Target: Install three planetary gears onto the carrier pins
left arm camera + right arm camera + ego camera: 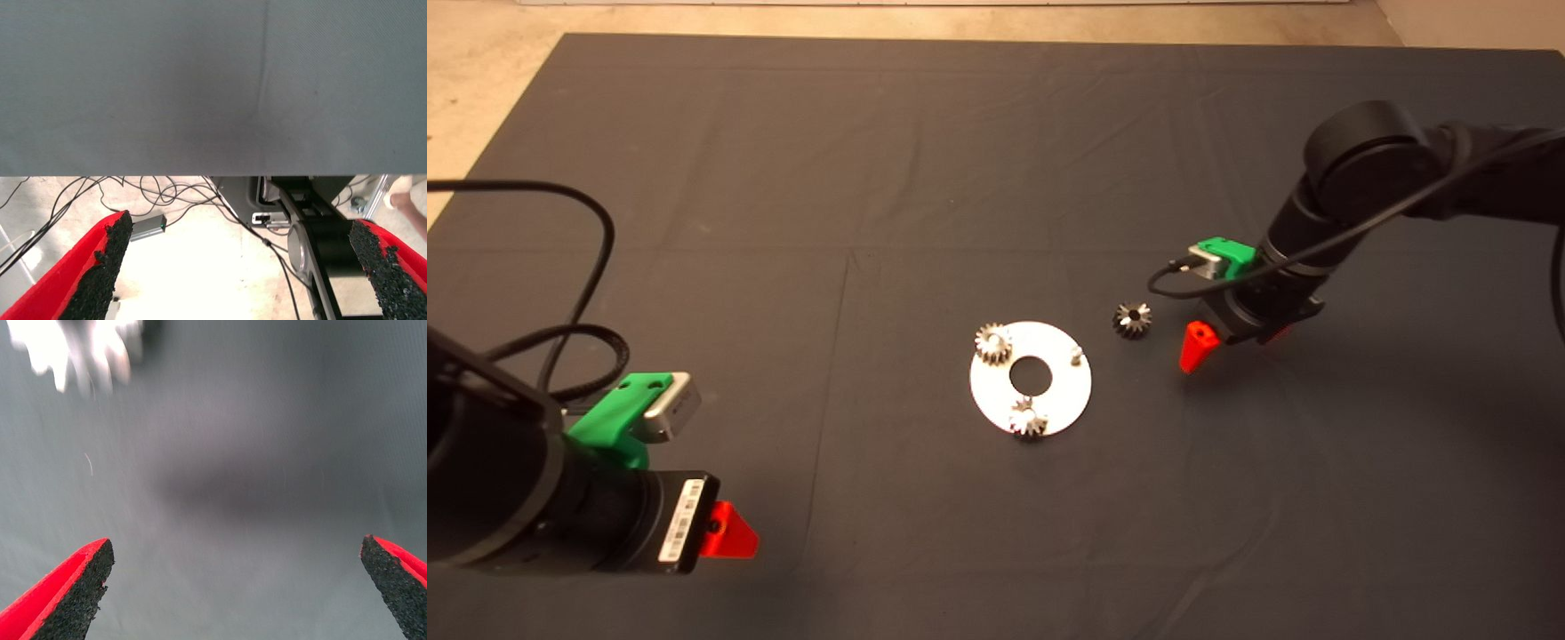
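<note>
A flat round white disc [1060, 396] with a large centre hole lies mid-mat. Two planetary gears sit on its pins, one at the upper left [993, 342] and one at the front [1029, 420]. The third carrier pin [1077, 356] stands bare at the right. The third gear [1132, 319] lies loose on the mat to the disc's right; it shows as a bright blur in the right wrist view [77, 350]. My right gripper [1232, 342] hovers just right of that gear, open and empty [233, 587]. My left gripper [729, 532] waits at the lower left, open [243, 267].
The dark mat [871, 178] covers the table, with pale floor beyond its far edge. In the left wrist view cables [153, 193] and a black stand [313, 227] lie on the floor past the mat's edge.
</note>
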